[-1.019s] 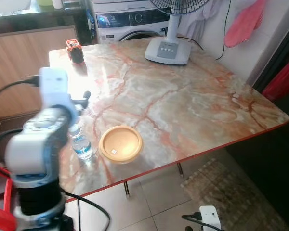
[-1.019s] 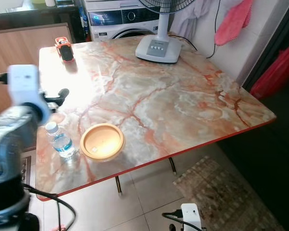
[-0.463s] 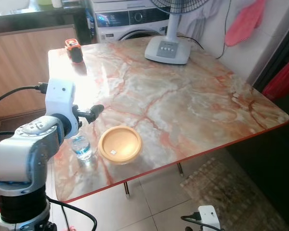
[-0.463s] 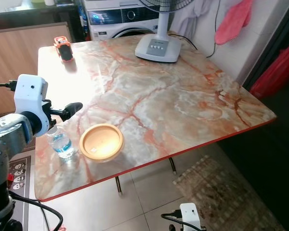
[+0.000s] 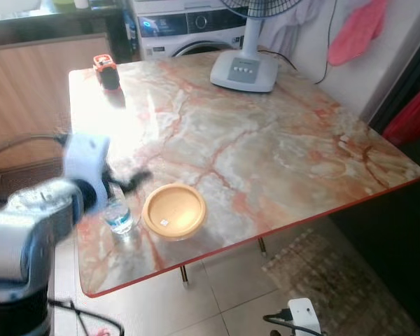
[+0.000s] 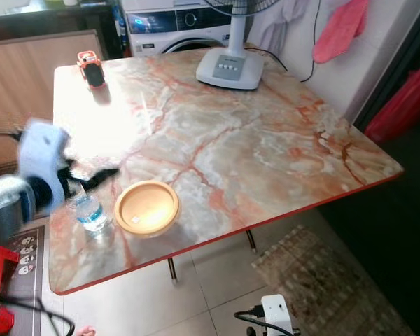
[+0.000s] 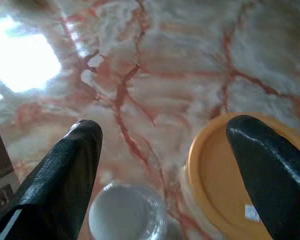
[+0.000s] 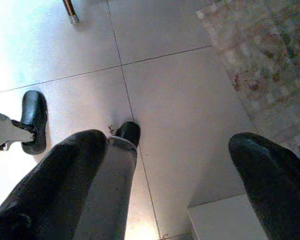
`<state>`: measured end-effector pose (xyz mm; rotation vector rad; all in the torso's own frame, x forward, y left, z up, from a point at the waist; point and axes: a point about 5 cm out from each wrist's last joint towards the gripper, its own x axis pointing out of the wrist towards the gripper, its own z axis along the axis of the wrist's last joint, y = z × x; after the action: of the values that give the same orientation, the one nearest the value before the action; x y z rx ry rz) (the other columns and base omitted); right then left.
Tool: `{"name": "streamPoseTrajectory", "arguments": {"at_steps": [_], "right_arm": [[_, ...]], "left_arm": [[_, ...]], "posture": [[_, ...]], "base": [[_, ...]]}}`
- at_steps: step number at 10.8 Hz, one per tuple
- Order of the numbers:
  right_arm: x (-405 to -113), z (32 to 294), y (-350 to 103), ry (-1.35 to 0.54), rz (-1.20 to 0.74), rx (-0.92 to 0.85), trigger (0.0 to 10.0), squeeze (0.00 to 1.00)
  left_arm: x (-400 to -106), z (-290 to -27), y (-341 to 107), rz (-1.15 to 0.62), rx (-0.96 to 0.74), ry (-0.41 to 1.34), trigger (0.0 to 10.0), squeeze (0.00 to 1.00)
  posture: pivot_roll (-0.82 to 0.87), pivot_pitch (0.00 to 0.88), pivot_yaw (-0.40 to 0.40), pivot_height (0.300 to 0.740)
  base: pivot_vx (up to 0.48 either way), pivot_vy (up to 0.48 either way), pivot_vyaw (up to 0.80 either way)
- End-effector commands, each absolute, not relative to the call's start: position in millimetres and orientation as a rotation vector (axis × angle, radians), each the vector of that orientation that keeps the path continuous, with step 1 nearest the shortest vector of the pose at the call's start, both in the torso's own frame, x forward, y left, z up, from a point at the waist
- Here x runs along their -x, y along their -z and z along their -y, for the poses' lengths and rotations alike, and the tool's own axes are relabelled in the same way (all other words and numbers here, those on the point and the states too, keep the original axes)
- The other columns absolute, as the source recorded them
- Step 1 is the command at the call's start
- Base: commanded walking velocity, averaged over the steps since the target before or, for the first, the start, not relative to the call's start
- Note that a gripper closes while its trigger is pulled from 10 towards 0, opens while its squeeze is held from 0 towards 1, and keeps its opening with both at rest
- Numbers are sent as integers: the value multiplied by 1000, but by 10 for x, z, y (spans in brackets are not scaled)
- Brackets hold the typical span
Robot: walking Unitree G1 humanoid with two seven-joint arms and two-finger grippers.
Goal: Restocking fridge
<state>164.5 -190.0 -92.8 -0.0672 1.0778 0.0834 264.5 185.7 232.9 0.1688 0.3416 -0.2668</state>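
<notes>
A small clear water bottle [image 5: 117, 213] with a white cap [image 7: 125, 217] stands near the table's front left corner. Right beside it sits a round yellow dish [image 5: 173, 210]. My left gripper [image 5: 128, 182] hovers just above and behind the bottle, blurred by motion. In the left wrist view my left gripper [image 7: 165, 135] is open, with the bottle cap below the gap between its fingers and the yellow dish [image 7: 235, 190] under one finger. My right gripper [image 8: 175, 145] hangs open over the tiled floor.
The pink marble table [image 5: 266, 140] carries a white fan base [image 5: 243, 71] at the back and a small orange-and-black object [image 5: 107, 70] at the back left. A washing machine [image 5: 189, 28] stands behind. A rug [image 5: 336, 280] lies on the floor at the right.
My left arm has dropped slightly near the bottle and is still moving. Bottle and dish have stayed put.
</notes>
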Motion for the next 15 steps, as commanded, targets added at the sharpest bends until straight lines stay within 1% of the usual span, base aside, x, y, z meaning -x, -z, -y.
{"name": "streamPoseTrajectory", "arguments": {"at_steps": [1,7,11,12,13,14,15], "right_arm": [[-1632,1911,932,-85,-1084,72,10000,0],[-1636,1917,929,-94,-1084,75,10000,0],[-1641,1922,926,-103,-1084,82,10000,0],[-1642,1924,925,-105,-1084,84,10000,0],[-1644,1924,924,-107,-1084,86,10000,0],[-1645,1924,924,-109,-1084,87,10000,0],[-1646,1924,923,-109,-1084,87,10000,0]], "left_arm": [[-2599,-1823,-2300,-362,-200,301,10000,0],[-2589,-1930,-2255,-390,-246,226,10000,0],[-2591,-2040,-2263,-392,-258,142,10000,0],[-2583,-2051,-2249,-395,-259,142,9020,0],[-2583,-2065,-2235,-398,-259,128,4706,0],[-2592,-2054,-2235,-393,-254,131,3686,0],[-2598,-2061,-2233,-394,-257,130,1686,0]], "posture": [[101,62,-55,740],[105,64,-61,740],[104,65,-69,740],[105,65,-70,740],[105,65,-71,740],[103,64,-72,740],[100,64,-72,740]], "base": [[0,0,0],[0,0,0],[0,0,0],[0,0,0],[0,0,0],[0,0,0],[0,0,0]]}}
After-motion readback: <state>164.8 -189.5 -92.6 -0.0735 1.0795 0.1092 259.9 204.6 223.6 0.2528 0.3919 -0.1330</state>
